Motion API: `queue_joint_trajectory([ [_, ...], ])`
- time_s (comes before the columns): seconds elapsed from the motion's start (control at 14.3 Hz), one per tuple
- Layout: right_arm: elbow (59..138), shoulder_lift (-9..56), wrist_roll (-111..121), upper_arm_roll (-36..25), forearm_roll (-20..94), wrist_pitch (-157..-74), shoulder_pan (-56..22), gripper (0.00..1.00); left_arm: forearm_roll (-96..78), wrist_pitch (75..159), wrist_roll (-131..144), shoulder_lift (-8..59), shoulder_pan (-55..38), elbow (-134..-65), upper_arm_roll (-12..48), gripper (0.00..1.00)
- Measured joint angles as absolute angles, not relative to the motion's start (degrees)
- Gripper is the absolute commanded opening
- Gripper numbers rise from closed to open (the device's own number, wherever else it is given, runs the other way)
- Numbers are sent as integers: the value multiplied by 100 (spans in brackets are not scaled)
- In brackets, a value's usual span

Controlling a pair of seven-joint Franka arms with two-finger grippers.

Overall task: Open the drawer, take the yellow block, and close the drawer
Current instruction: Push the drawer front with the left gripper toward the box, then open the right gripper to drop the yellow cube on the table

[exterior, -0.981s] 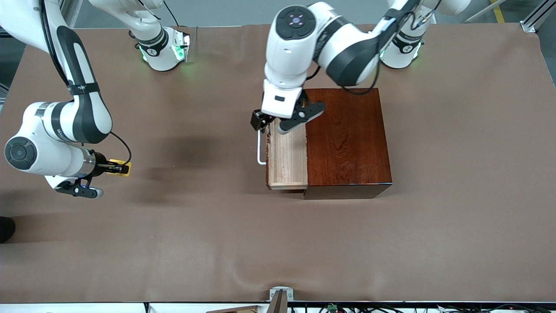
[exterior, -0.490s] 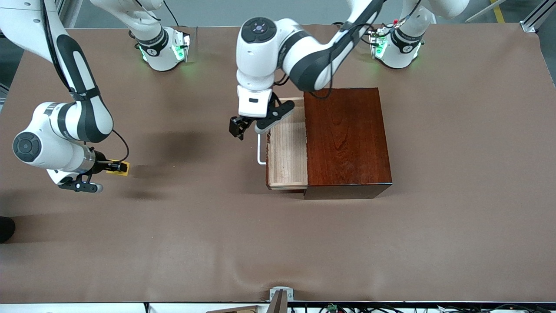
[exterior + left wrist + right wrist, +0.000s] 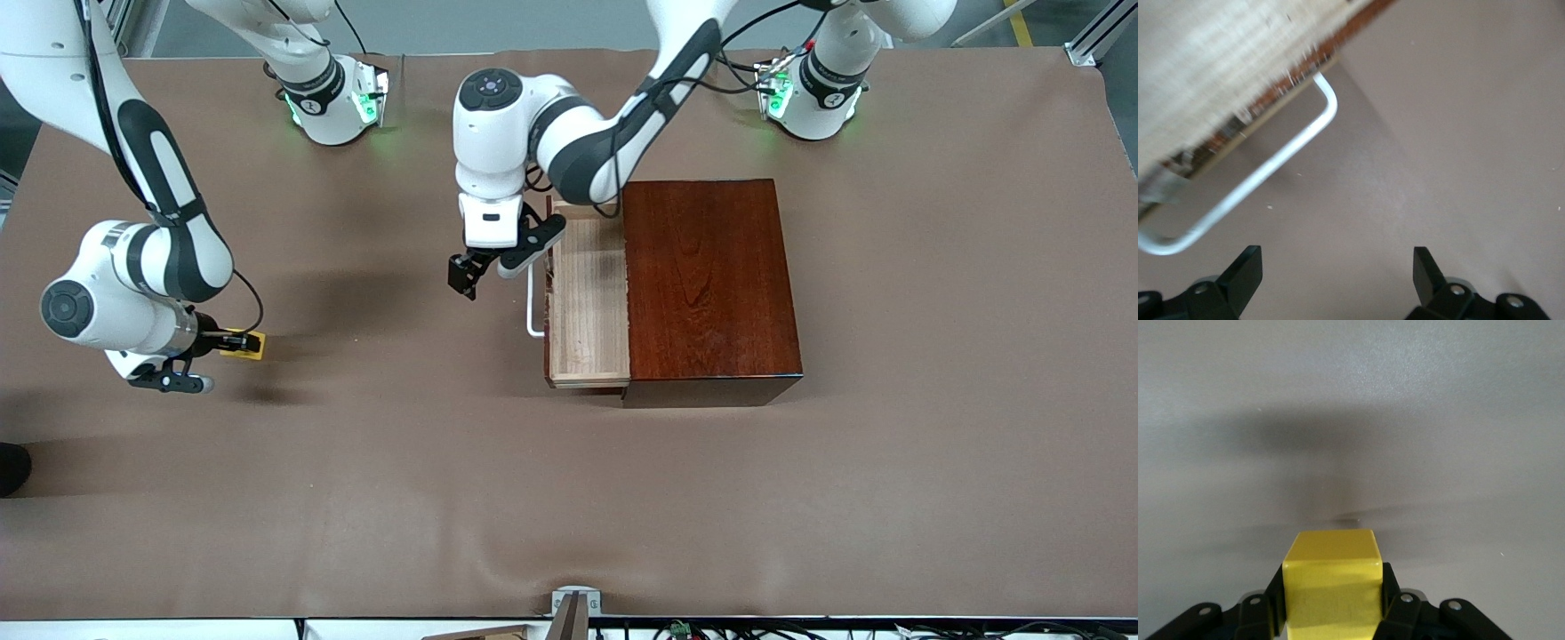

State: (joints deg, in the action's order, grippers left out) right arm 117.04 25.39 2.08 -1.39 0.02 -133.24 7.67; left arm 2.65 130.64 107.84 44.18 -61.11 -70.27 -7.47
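The drawer (image 3: pixel 589 307) stands pulled out of the dark reddish-brown box (image 3: pixel 709 280), and its pale-wood tray looks empty. Its white bar handle (image 3: pixel 531 305) faces the right arm's end of the table; it also shows in the left wrist view (image 3: pixel 1251 180). My left gripper (image 3: pixel 466 277) is open and empty, over the table just beside the handle. My right gripper (image 3: pixel 238 342) is shut on the yellow block (image 3: pixel 246 344), low over the table at the right arm's end. In the right wrist view the block (image 3: pixel 1331 590) sits between the fingers (image 3: pixel 1389 593).
The brown table cover (image 3: pixel 569 498) lies bare around the box. The arm bases stand along the edge farthest from the front camera. A small metal bracket (image 3: pixel 574 604) sits at the nearest edge.
My left gripper has moved off the drawer, past the handle toward the right arm's end of the table. My right gripper has shifted slightly with the yellow block still held. The drawer has not moved.
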Motion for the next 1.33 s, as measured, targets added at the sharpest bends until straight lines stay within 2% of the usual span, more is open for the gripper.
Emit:
queue_joint_trajectory([
  [0.07,11767,2577,208,-139,2,-13462,771,23,265,13196,10803,4524,-6160,-7010,-795,100],
  [0.21,11839,2624,209,-136,2,-13570,773,52,265,13272,10803,4650,-6167,-6964,-832,100],
  [0.28,11843,2627,208,-135,2,-13574,773,62,265,13250,10804,4670,-6166,-6960,-855,100],
  [0.35,11843,2627,208,-135,2,-13576,774,87,265,13196,10804,4675,-6163,-6960,-869,100],
  [0.42,11843,2627,208,-135,2,-13577,775,100,265,13104,10804,4675,-6163,-6960,-881,100],
  [0.77,11775,2596,209,-107,2,-13444,774,100,264,12725,10805,4742,-6149,-6963,-931,100],
  [1.05,11171,2465,209,-96,1,-12482,774,100,311,12355,10820,4754,-6145,-6874,-971,100],
  [1.33,10648,2298,211,-53,1,-11815,773,100,332,11338,10839,4744,-6121,-6791,-1260,100],
])
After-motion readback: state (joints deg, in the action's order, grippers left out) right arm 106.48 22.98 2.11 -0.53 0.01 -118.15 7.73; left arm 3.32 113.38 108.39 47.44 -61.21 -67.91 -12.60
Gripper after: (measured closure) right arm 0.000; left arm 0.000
